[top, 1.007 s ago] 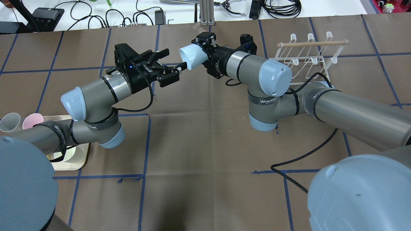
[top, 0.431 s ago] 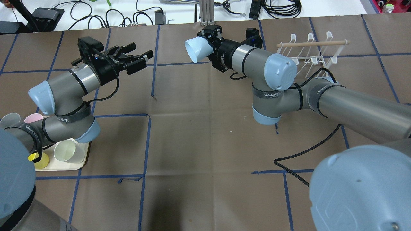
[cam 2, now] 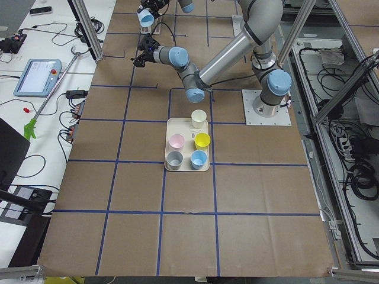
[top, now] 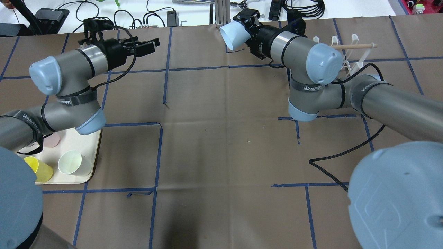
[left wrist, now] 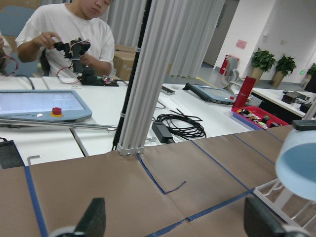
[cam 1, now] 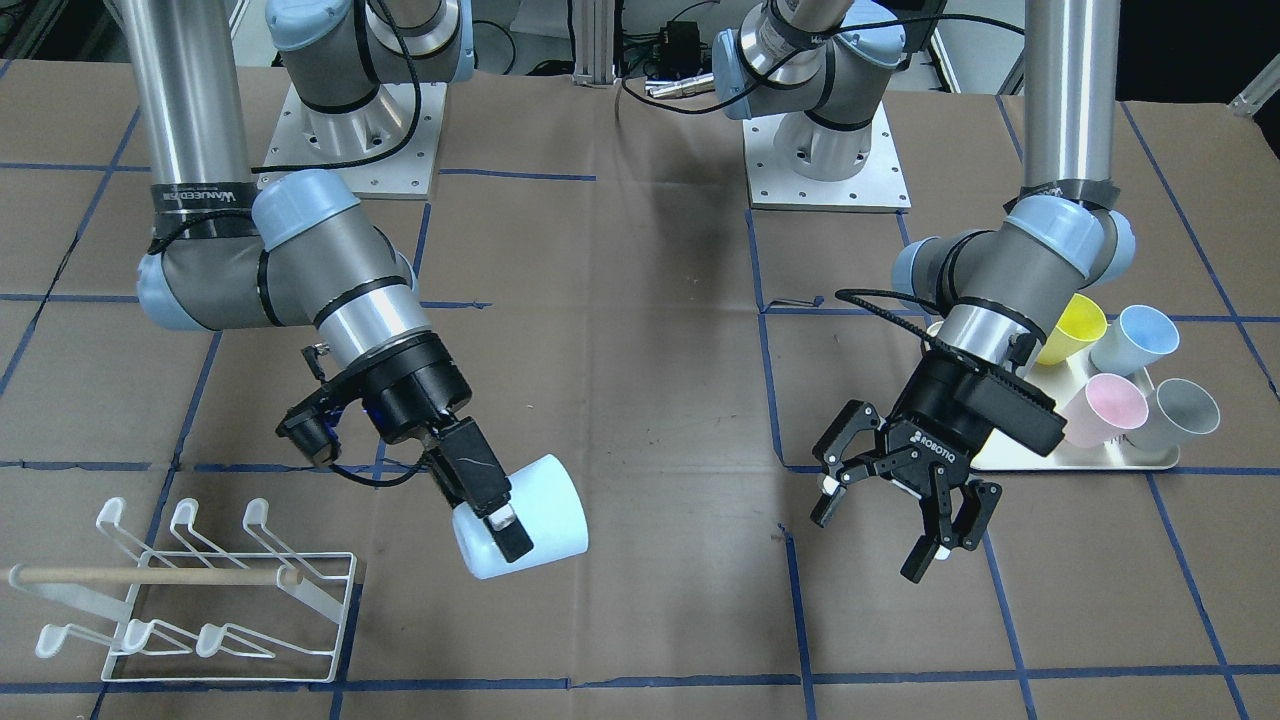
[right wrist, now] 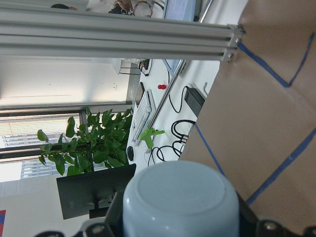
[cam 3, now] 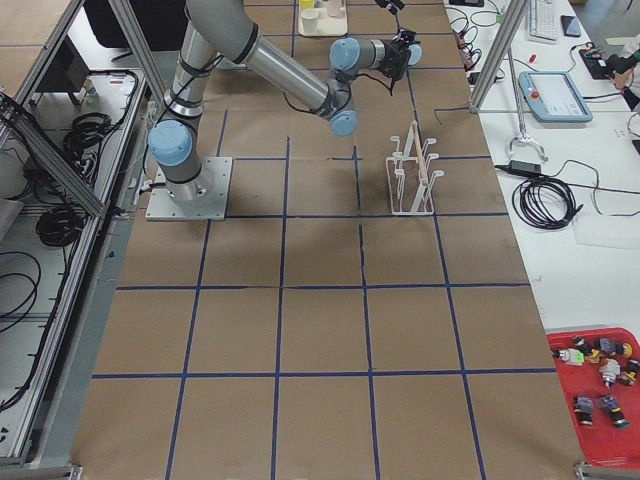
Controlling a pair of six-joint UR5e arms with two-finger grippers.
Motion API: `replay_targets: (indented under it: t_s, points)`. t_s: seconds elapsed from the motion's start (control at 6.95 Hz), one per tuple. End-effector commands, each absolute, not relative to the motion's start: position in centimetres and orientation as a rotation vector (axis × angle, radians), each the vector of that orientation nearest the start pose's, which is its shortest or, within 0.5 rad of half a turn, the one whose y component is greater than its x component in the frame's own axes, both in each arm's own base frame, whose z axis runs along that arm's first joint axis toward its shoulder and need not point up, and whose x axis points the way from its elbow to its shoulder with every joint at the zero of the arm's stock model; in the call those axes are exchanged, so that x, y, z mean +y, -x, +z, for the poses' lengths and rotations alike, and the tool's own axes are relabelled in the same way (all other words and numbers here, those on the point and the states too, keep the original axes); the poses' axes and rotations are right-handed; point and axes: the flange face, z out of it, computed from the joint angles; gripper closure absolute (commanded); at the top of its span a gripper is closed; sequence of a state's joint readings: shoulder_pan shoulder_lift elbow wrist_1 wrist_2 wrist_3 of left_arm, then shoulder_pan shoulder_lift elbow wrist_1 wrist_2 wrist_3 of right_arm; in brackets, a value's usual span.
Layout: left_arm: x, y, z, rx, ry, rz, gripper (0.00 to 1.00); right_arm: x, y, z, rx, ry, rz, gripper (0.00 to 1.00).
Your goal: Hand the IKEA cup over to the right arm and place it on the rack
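Note:
The pale blue IKEA cup (cam 1: 548,503) hangs tilted above the table, and my right gripper (cam 1: 508,528) is shut on its base end. From overhead the cup (top: 231,32) sits near the table's far edge, its mouth pointing toward the left arm. Its flat bottom (right wrist: 178,205) fills the lower right wrist view. My left gripper (cam 1: 876,530) is open and empty, well apart from the cup; it also shows overhead (top: 152,44). The white wire rack (cam 1: 205,592) with a wooden dowel stands on the table beside the right arm, partly hidden by it overhead (top: 349,52).
A cream tray (cam 1: 1110,458) near the left arm holds several coloured cups. Overhead, its corner (top: 88,173) peeks from under the left arm. A metal post (left wrist: 143,79) stands at the table's far edge, with cables and a person at a bench beyond.
My left gripper has pulled back from the cup to the left, empty. My right arm has carried the cup toward the far edge and closer to the rack.

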State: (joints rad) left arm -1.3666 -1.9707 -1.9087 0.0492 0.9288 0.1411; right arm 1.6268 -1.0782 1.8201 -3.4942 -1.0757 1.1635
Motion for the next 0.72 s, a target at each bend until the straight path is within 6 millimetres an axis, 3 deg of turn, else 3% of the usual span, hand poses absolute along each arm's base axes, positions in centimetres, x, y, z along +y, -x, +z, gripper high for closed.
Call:
replay_targets:
  t_s: [0.0, 0.29, 0.43, 0.58]
  points:
    - [-63.4, 11.4, 35.8, 3.144, -0.273, -1.158, 0.01, -61.1, -16.5, 34.3, 2.026, -0.4, -1.168, 0.83]
    - [-62.3, 11.5, 39.4, 3.149, -0.135, -0.636, 0.01, -61.6, -13.1, 35.1, 2.177, 0.015, -1.503, 0.84]
    - [-60.7, 11.4, 41.8, 3.172, -0.013, -0.415, 0.01, -62.0, -11.2, 35.0, 2.242, 0.198, -1.622, 0.84]
    - [-58.4, 11.6, 44.3, 3.188, 0.003, -0.275, 0.01, -62.6, -8.7, 34.7, 2.297, 0.319, -1.705, 0.84]
